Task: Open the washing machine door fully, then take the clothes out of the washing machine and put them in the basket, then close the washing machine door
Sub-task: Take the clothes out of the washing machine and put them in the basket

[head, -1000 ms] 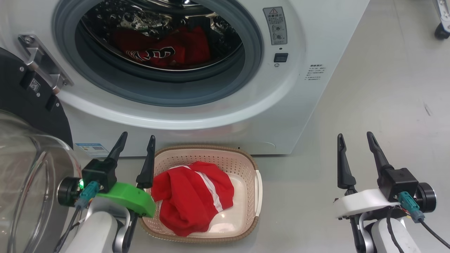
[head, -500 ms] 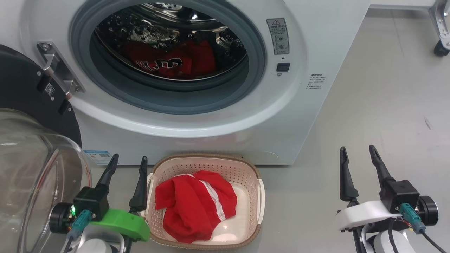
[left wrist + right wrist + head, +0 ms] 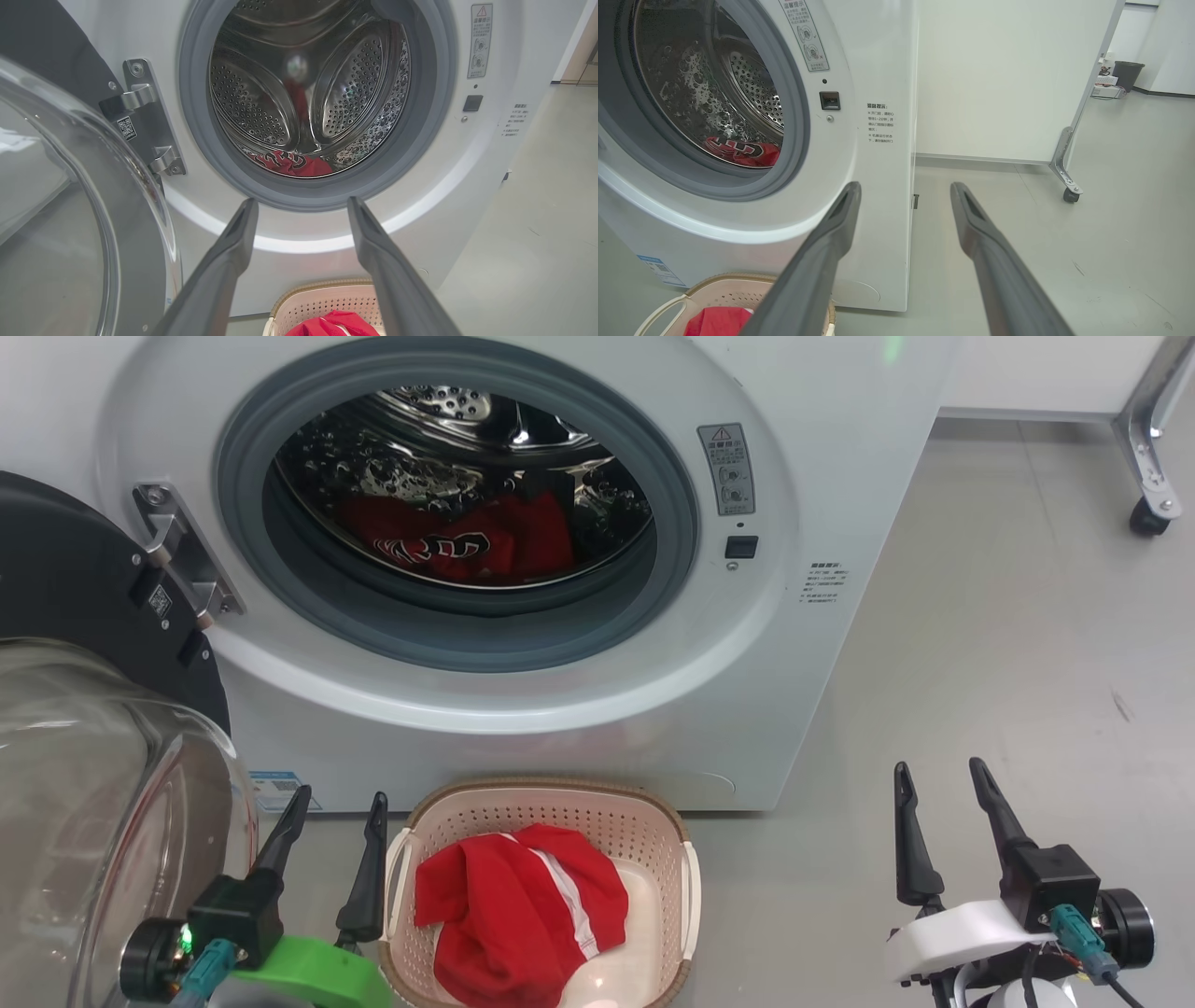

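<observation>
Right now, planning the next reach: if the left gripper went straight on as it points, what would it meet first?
Probably the washing machine: the open left gripper lines up with the bottom of its grey gasket, just below the clothes. Whether it clears that lip is unclear.
</observation>
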Available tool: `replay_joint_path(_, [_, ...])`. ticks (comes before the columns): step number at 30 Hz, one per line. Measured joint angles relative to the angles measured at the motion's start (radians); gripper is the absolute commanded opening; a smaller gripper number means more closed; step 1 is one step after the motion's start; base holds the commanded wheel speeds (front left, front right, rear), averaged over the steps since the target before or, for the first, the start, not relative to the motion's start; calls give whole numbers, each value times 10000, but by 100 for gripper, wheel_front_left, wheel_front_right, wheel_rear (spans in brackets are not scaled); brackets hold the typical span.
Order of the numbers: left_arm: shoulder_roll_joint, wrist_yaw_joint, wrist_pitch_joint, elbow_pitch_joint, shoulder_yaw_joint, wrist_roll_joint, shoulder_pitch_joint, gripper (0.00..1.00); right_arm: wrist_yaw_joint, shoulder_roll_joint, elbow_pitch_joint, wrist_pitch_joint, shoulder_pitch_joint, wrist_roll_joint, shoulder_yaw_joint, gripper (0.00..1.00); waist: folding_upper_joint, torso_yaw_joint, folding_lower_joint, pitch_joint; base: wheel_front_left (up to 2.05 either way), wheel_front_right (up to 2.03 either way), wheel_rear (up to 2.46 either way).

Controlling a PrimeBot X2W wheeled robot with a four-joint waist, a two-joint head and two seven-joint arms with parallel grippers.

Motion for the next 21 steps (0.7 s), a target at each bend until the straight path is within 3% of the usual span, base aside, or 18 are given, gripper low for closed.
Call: replay_joint_path(21, [82, 71, 723, -1187, 311, 307, 867, 100, 4, 31, -17, 0, 340, 33, 111, 100, 0, -165, 0, -343, 0, 0, 0])
